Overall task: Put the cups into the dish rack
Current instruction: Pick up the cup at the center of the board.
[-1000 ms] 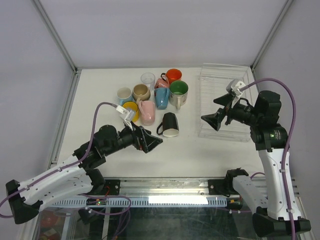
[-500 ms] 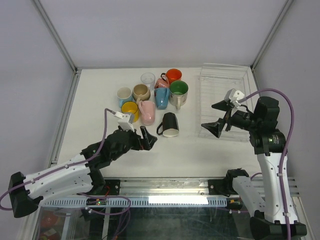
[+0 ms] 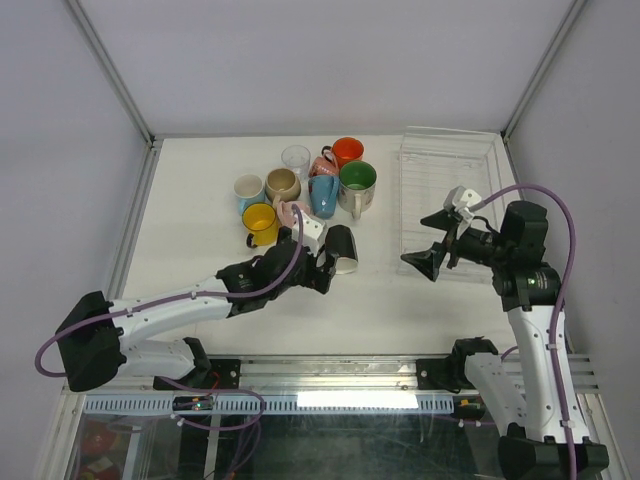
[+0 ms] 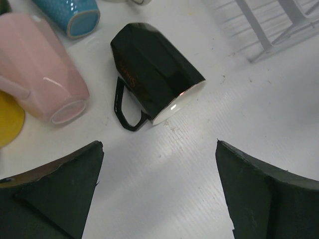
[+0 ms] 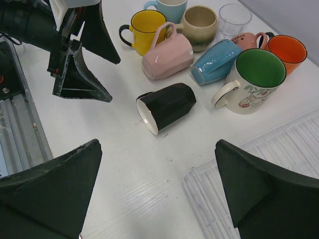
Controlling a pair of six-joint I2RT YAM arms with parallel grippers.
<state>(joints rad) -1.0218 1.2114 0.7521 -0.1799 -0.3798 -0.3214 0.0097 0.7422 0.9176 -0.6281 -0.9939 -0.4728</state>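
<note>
Our left wrist view shows the tipped black mug before the open left tool; overhead, the right tool gapes by the dish rack.

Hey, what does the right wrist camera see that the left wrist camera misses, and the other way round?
Only right wrist: the left gripper from outside, open, the green-lined mug, orange mug, beige mug and glass tumbler. Only left wrist: nothing new, just the black mug close up. Both: black mug, pink mug and blue mug on their sides, and a corner of the dish rack.
</note>
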